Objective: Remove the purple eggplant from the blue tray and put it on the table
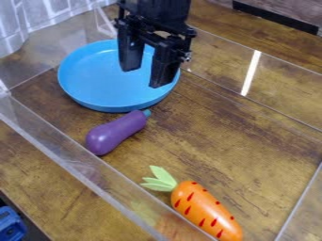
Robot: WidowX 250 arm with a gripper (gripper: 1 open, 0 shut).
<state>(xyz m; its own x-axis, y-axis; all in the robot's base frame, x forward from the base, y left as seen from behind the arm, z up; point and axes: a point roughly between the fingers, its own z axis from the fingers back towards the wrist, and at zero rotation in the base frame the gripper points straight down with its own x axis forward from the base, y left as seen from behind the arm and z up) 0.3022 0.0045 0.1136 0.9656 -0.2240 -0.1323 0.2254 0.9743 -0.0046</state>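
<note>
Plainly, the worktop (239, 136) carries everything, its near-left edge running along the clear wall. Toward its far-left corner sits the blue tray (78, 75), with the open gripper (145, 73) above it, fingers apart and nothing between them. Nearer the near edge lies the orange carrot (204, 213). The purple eggplant (116, 134) rests on the wood just outside the tray's near rim, below the gripper in view, its long axis slanting from the stem by the rim toward the near-left edge. Nothing looks placed in the tray yet, so the coming move probably needs to carry the gripper to one of the vegetables.
</note>
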